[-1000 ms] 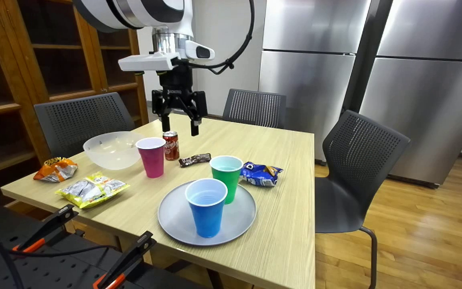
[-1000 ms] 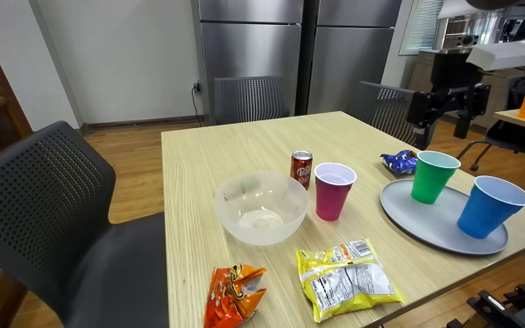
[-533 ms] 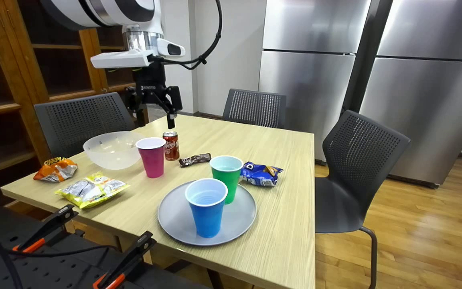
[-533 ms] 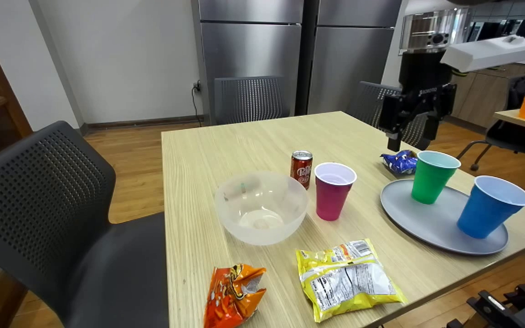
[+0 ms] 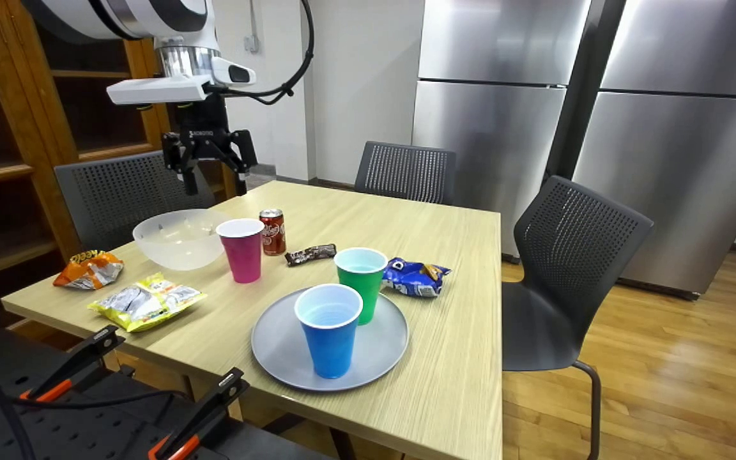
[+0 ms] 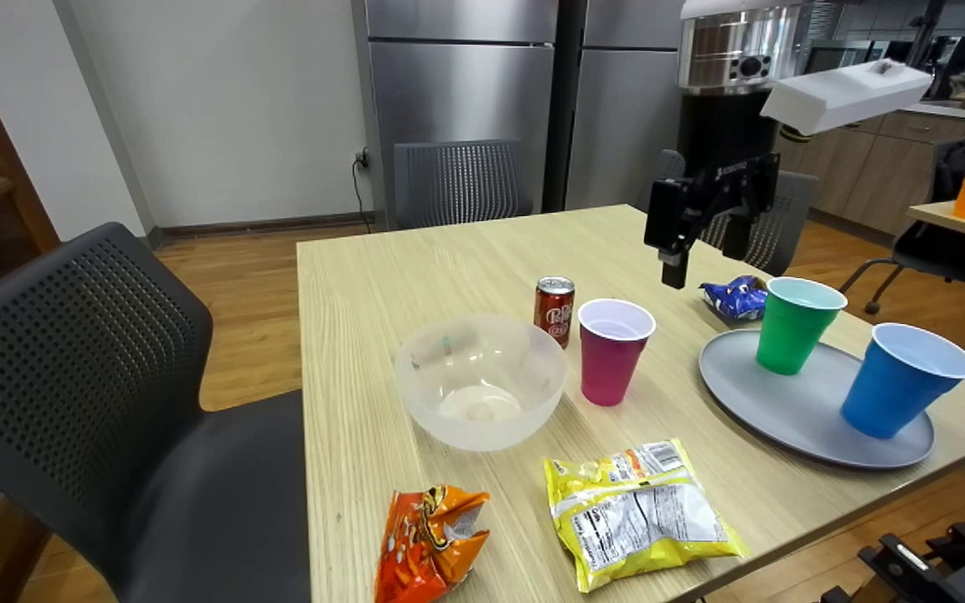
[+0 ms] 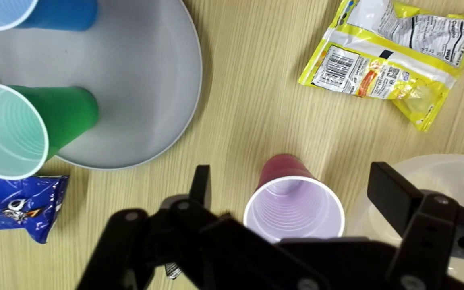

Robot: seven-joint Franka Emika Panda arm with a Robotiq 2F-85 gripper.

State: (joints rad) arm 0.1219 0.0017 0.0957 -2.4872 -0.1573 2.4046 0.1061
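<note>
A black two-fingered gripper (image 7: 296, 188) hangs above the pale wood-grain table (image 5: 457, 358), its fingers (image 7: 204, 185) spread wide; in the wrist view, the gap between them frames a white-rimmed magenta plastic cup (image 7: 293, 205), upright on the table. Just beside this cup stand a frosted translucent bowl (image 6: 482, 429) and a dark red metal can (image 5: 273, 233). Near these lie a brown-wrapped bar (image 5: 310, 254) and a yellow snack bag (image 7: 389, 60). Farther off, a round grey plate (image 7: 151, 100) bears a green plastic cup (image 7: 34, 127) and a blue plastic cup (image 5: 329, 335), both upright, with a shiny blue snack bag (image 5: 416, 277) beside it; an orange snack bag (image 6: 430, 544) lies past the bowl. Dark grey chairs (image 5: 582, 236) border the table; stainless-steel refrigerators (image 5: 492, 134) stand beyond.
</note>
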